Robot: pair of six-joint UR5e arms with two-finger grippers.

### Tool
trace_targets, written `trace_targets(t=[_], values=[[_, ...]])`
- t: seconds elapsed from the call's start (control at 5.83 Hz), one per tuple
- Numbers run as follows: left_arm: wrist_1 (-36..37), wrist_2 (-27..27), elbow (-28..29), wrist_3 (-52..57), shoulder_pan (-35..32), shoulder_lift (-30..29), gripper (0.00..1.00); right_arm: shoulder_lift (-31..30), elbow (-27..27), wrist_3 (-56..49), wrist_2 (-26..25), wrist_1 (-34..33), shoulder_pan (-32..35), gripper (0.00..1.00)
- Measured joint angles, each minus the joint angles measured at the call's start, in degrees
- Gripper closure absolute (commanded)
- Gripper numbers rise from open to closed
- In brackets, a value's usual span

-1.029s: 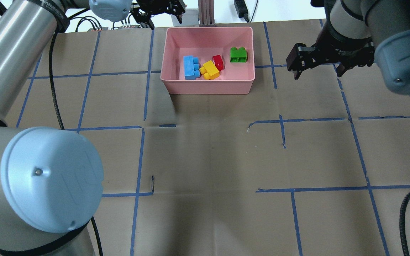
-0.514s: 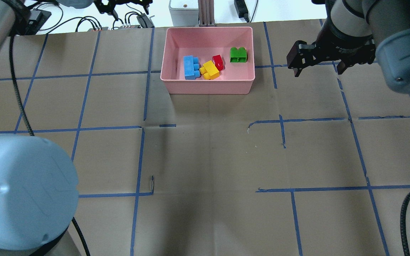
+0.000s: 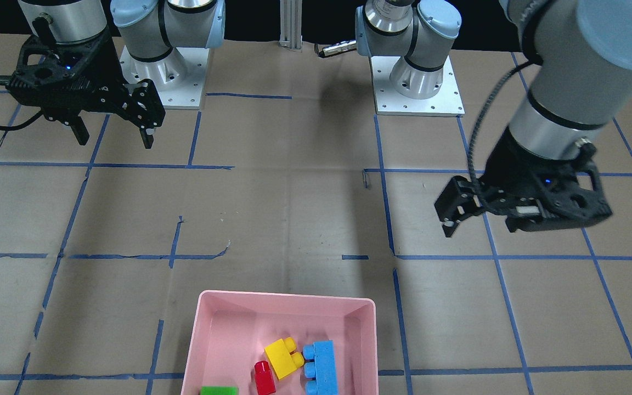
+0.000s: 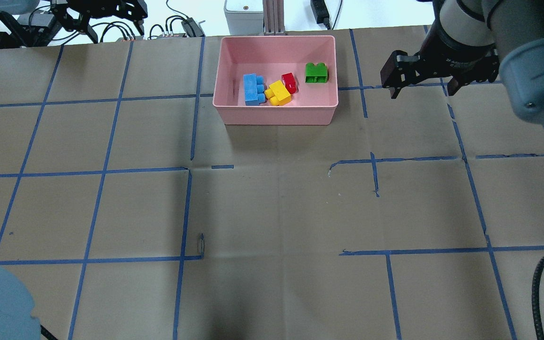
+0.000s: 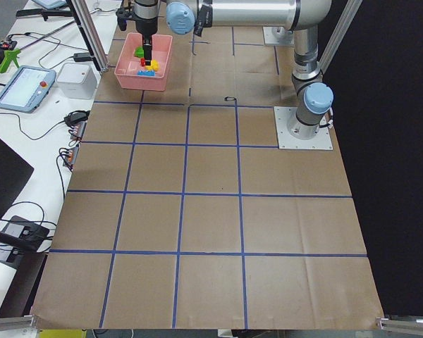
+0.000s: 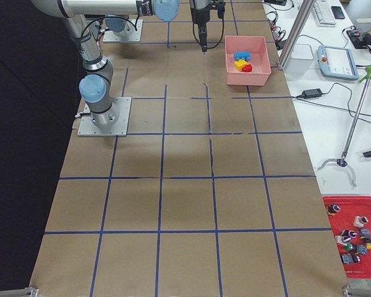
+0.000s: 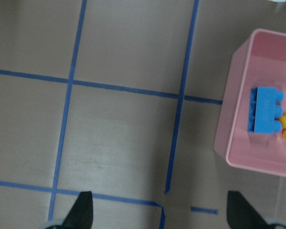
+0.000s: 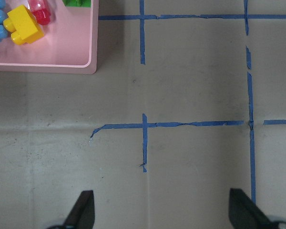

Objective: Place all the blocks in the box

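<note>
Brown taped surface [image 4: 272, 212] carried the box [image 4: 274, 107] between the left end effector [image 7: 161, 212] and the right end effector [image 8: 162, 212], both released and empty, with green block [image 4: 316, 72], red block [image 4: 289, 82], blue block [image 4: 252, 89] and yellow block [image 4: 278, 92] inside, so any retreat needed, I judged, height above its rim.

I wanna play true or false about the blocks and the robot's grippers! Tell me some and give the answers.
1. The blue block, yellow block, red block and green block all lie in the box. True.
2. The green block touches the yellow block. False: it lies apart; the yellow block sits between the blue and red ones.
3. The right gripper holds a block. False: it is open and empty, beside the box.
4. The left gripper is open. True.
</note>
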Motion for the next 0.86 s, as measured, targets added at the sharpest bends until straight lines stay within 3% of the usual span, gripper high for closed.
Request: trace_targets(t=[0.34,0.86], values=[[-0.25,0.33,-3.9,0.16,-3.86,3.87,0.0,0.05,0.06,-0.12,-0.01,-0.09,0.0,0.0],[-2.99,0.6,-4.9,7.02,-3.66,6.21,0.0,0.14,0.15,-0.22,-0.01,-0.15,0.0,0.0]])
